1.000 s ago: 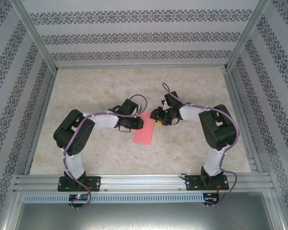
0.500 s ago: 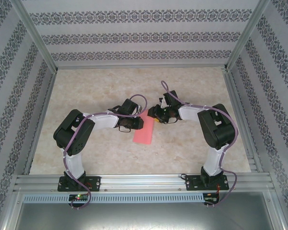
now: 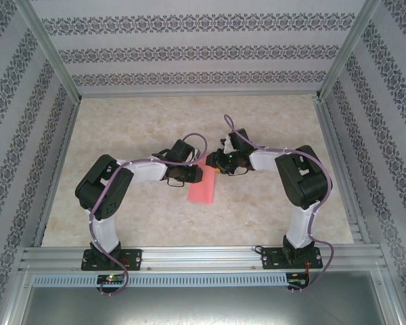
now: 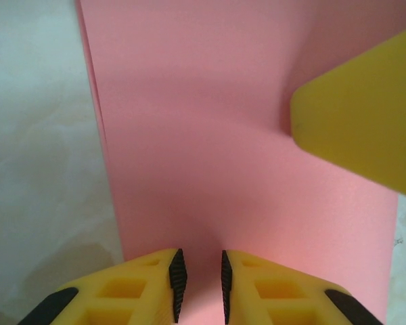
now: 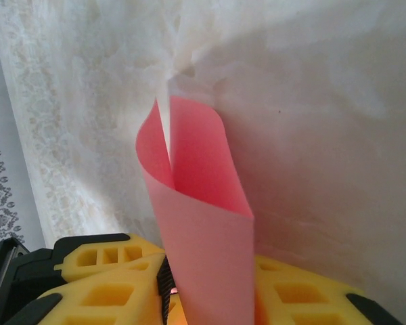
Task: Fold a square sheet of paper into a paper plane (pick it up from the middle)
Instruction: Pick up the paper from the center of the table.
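Note:
The square sheet of paper (image 3: 203, 190) is salmon pink and lies mid-table as a narrow folded rectangle. My left gripper (image 3: 195, 175) rests on its left edge. In the left wrist view the left gripper (image 4: 200, 284) stands open by a narrow gap, with the paper (image 4: 223, 135) flat beneath it and nothing pinched. My right gripper (image 3: 218, 168) is at the sheet's far end. In the right wrist view the right gripper (image 5: 210, 274) is closing around a curled-up flap of the paper (image 5: 203, 203). One right finger (image 4: 365, 128) reaches over the sheet. A paper plane is out of view.
The marbled tabletop (image 3: 122, 128) is boxed in by patterned walls (image 3: 203, 51) and aluminium rails, with the front rail (image 3: 203, 256) by the arm bases. Both arms bend inward towards the table's middle.
My right gripper has moved left onto the sheet's far end and is still closing on a lifted flap. The left gripper has stayed in place on the paper.

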Robot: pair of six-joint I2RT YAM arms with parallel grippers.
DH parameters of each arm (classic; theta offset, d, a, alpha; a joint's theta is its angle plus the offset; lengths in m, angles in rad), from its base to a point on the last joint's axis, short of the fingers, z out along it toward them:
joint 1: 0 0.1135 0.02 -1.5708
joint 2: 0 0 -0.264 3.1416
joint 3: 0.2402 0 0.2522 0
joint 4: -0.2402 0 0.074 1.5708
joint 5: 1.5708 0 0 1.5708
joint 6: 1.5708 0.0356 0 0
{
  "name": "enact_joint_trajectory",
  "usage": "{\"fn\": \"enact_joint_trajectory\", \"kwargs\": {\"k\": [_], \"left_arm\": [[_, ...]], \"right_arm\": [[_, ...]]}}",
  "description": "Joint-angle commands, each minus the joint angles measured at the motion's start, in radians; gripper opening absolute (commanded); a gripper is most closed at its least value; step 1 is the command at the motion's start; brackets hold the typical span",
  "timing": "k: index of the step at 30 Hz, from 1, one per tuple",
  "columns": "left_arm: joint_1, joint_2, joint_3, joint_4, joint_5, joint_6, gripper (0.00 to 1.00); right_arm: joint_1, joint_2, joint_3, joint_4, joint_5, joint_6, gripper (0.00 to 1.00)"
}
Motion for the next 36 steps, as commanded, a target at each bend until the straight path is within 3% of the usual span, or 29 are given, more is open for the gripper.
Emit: {"fn": "enact_joint_trajectory", "kwargs": {"k": [1, 6, 12, 20, 30, 36], "left_arm": [[0.007, 0.026, -0.045, -0.134, -0.017, 0.007, 0.28], [0.007, -0.006, -0.037, -0.138, 0.004, -0.005, 0.32], [0.007, -0.108, -0.012, -0.170, 0.003, -0.017, 0.45], [0.029, -0.284, -0.022, -0.212, -0.052, -0.027, 0.59], [0.111, -0.532, -0.269, 0.082, 0.027, -0.255, 0.67], [0.134, -0.549, -0.349, 0.257, 0.156, -0.384, 0.69]], "right_arm": [[0.007, 0.003, -0.018, 0.038, -0.022, -0.024, 0.29], [0.005, -0.020, -0.022, 0.045, -0.022, -0.025, 0.18], [0.006, -0.051, -0.027, 0.048, -0.037, -0.018, 0.07], [0.000, -0.114, -0.039, 0.102, -0.099, 0.051, 0.03], [-0.027, -0.204, -0.046, 0.214, -0.204, 0.196, 0.02], [-0.042, -0.257, -0.040, 0.261, -0.231, 0.270, 0.02]]}}
